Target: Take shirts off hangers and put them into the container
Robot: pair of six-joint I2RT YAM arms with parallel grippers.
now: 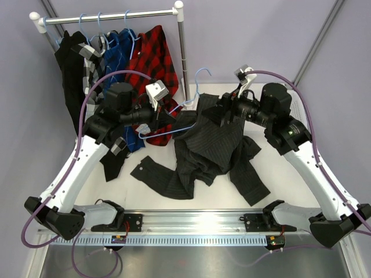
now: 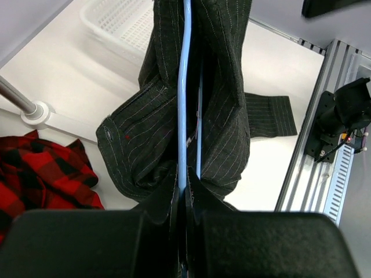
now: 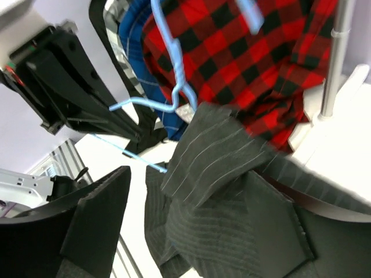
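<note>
Now clamped tight with the left end effector on the thin blue wire of the hanger, straight ahead of the fingertips. Draped over that wire and spilling down onto the desk: the charcoal shirt, seemingly half off. Spread wide on the right end effector, with pinstriped cloth bunched in the gap, apparently unpinched. Beyond the left fingertips, past the hanging cloth, the container. Judged soft, limp and light; likely to sag and snag on the wire rather than slide clean. Best taken at a thick fold near collar or shoulder, not a trailing sleeve. Wire probably springy and slick, so worth gripping firmly.
</note>
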